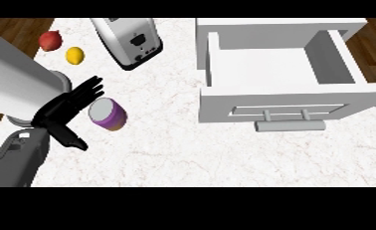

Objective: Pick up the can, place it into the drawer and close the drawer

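The can, purple with an orange band low on its side, stands upright on the white marble counter at the left. My left hand is just left of it, open, with straight fingers pointing up past the can's far-left side and the thumb spread out below. Whether the hand touches the can I cannot tell. The white drawer stands pulled open at the right with nothing in it, its bar handle facing me. My right hand is out of view.
A silver toaster lies at the back, between the can and the drawer. A lemon and a red fruit sit at the back left. A large pale grey cylinder fills the left edge behind my hand.
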